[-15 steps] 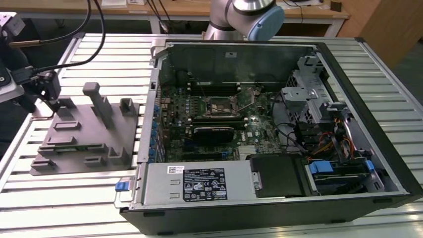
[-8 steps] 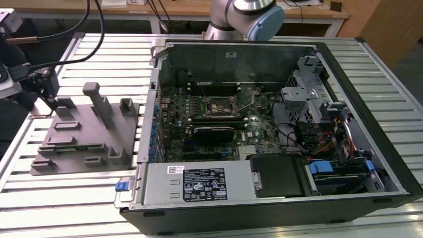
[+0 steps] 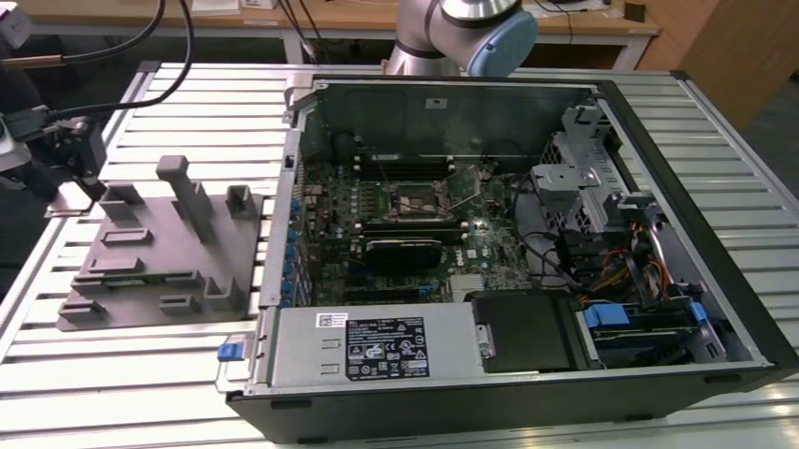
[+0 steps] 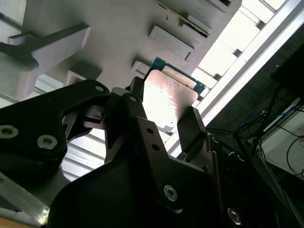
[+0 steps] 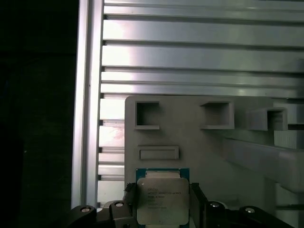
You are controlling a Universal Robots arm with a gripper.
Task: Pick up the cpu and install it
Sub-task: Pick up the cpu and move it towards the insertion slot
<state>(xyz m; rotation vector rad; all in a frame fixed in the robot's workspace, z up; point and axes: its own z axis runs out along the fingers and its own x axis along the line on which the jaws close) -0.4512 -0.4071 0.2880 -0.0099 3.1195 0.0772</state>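
Gripper (image 5: pixel 163 203) jaws close on two opposite edges of the cpu (image 5: pixel 161 194) at the edge of the grey fixture (image 5: pixel 213 142); the chip hangs clear of it. The chip is square, with no long axis. Its silver top faces the first wrist view, and a green rim shows on the side away from the gripper. The exterior view adds the open computer case (image 3: pixel 437 117) and its socket (image 3: pixel 416 198), well apart on the exterior view's right.
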